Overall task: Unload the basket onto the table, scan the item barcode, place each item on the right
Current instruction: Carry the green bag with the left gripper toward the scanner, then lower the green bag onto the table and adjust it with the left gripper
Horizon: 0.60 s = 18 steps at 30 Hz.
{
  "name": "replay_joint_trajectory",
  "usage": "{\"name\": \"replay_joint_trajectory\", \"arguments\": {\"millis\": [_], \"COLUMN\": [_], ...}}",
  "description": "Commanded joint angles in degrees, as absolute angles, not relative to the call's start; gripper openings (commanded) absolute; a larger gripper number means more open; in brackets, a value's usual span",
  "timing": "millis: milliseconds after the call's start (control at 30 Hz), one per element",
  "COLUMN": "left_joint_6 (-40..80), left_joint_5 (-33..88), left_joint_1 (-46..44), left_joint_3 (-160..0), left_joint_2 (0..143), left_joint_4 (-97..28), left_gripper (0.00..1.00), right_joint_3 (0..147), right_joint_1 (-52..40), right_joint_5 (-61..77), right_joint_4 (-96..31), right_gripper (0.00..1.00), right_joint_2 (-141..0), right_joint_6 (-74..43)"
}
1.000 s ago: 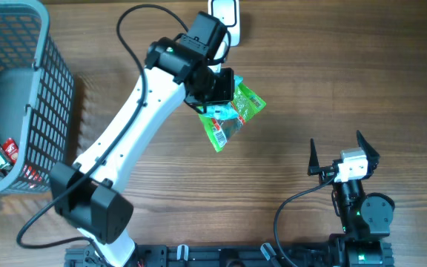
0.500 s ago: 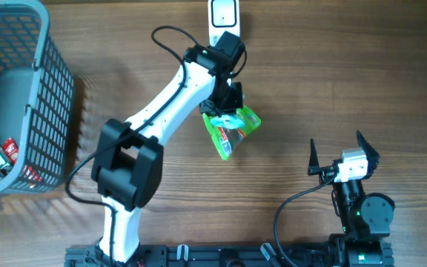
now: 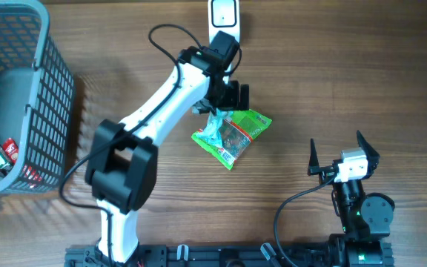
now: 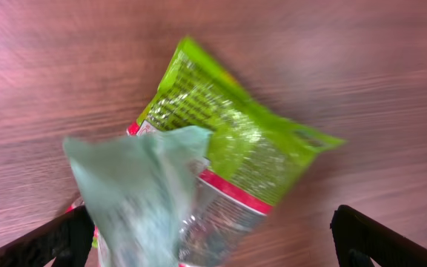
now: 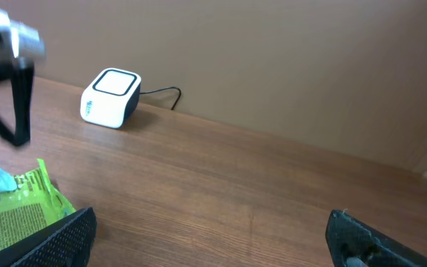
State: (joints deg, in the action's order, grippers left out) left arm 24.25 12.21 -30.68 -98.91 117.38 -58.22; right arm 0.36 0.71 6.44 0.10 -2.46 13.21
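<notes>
On the wooden table (image 3: 347, 59) the packet (image 3: 233, 135) lies loose near the scanner (image 3: 223, 16). The left gripper (image 3: 232, 96) hangs between them, jaws wide, gripping nothing; the right gripper (image 3: 337, 152), well away, gapes empty. No scan seems under way: the packet needs picking up

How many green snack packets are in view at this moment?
1. The green packet lies on the table beneath the open left gripper, near the scanner. The basket may hide more.

Green packet (image 4: 232, 137) blurred up close, basket (image 3: 50, 104) cut by left edge
</notes>
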Motion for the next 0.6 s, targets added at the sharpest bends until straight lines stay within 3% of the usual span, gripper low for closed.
{"name": "replay_joint_trajectory", "arguments": {"millis": [0,100,267,467,567], "left_joint_6": [22.7,22.7,22.9,19.1,13.6], "left_joint_5": [12.1,9.2,-6.1,-1.0,4.7], "left_joint_1": [-30.5,-30.6,-29.3,-20.0,-16.2], "left_joint_3": [-100.2,-97.3,-92.6,-92.6,-92.6], "left_joint_2": [113.9,114.5,114.6,114.6,114.7], "left_joint_4": [-58.9,-58.7,-59.0,-59.0,-61.8], "left_gripper": [1.0,1.0,1.0,1.0,0.9], "right_joint_3": [0.3,0.3,0.3,0.3,0.3], "right_joint_1": [0.9,0.9,0.9,0.9,0.9], "right_joint_5": [7.3,7.3,7.3,7.3,7.3], "right_joint_4": [0.4,0.4,0.4,0.4,0.4], "right_gripper": [1.0,1.0,1.0,1.0,1.0], "right_joint_2": [-2.4,-2.4,-2.4,-2.4,-2.4], "right_joint_6": [13.5,13.5,13.5,13.5,13.5]}}
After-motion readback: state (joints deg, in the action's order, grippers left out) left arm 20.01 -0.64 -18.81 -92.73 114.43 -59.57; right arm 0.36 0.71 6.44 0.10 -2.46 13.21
